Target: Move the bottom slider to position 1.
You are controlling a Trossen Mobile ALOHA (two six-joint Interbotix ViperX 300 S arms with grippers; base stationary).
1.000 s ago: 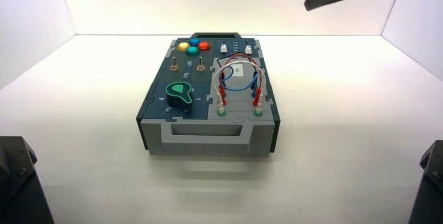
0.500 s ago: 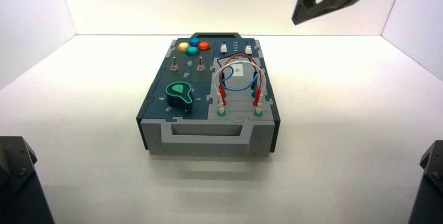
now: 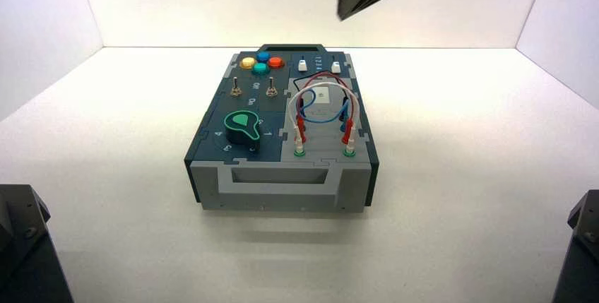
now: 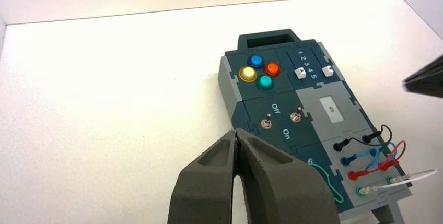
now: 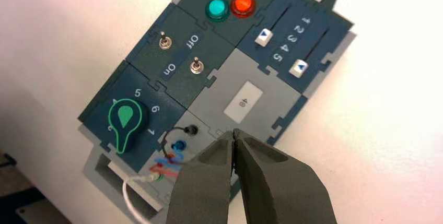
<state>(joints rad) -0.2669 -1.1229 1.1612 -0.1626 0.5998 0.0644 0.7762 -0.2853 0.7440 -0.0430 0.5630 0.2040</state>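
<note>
The bottom slider [image 5: 299,68] is the white knob nearest the box's right edge [image 3: 335,68] [image 4: 327,70]. It stands beside the 5 on the 1-to-5 scale. Its twin [image 5: 264,37] runs on the other side of the numbers, next to the coloured buttons. My right gripper [image 5: 233,131] is shut and empty. It hangs high over the far end of the box [image 3: 346,8], well above both sliders, and its tips appear over the grey panel near the wire sockets. My left gripper [image 4: 237,131] is shut and empty, held high off the box's left side.
The box [image 3: 282,183] also carries several round buttons [image 3: 261,63], two metal toggles [image 3: 235,91] marked Off and On, a green knob [image 3: 244,128] and looped wires [image 3: 321,109] plugged into sockets. White walls close in the table. The arm bases [image 3: 21,246] fill the near corners.
My right gripper has swung left across the top of the high view, from above the box's right side to above its far end. Nothing on the box has moved.
</note>
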